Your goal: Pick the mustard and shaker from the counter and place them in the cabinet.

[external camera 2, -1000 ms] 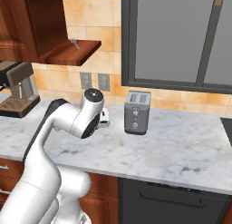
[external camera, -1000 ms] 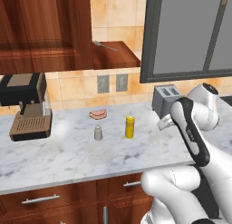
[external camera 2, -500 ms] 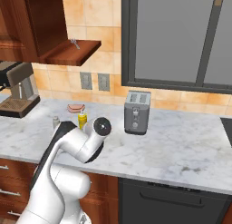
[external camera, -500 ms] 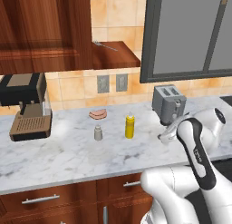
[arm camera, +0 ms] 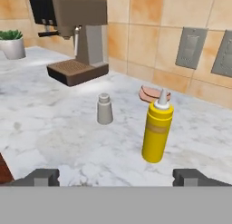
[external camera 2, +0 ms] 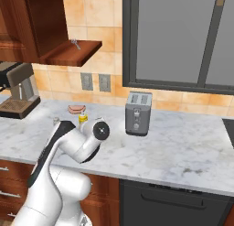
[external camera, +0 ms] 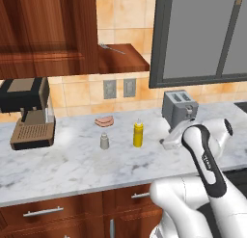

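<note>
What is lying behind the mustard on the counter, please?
Behind the mustard, toward the tiled wall, a flat pink food piece lies on the counter. In the hand view the nozzle covers part of its right end, but the tip can still be seen.

toaster (external camera 2: 138,114) on counter (external camera 2: 192,149), mustard (external camera 2: 83,119) behind arm

No readable text, brand, number or sign stands on anything here. The mustard (arm camera: 157,132), ahead of the right fingertip (arm camera: 189,177), wears a darker band (blank, no lettering), and the shaker (arm camera: 104,109) is plain.
</note>
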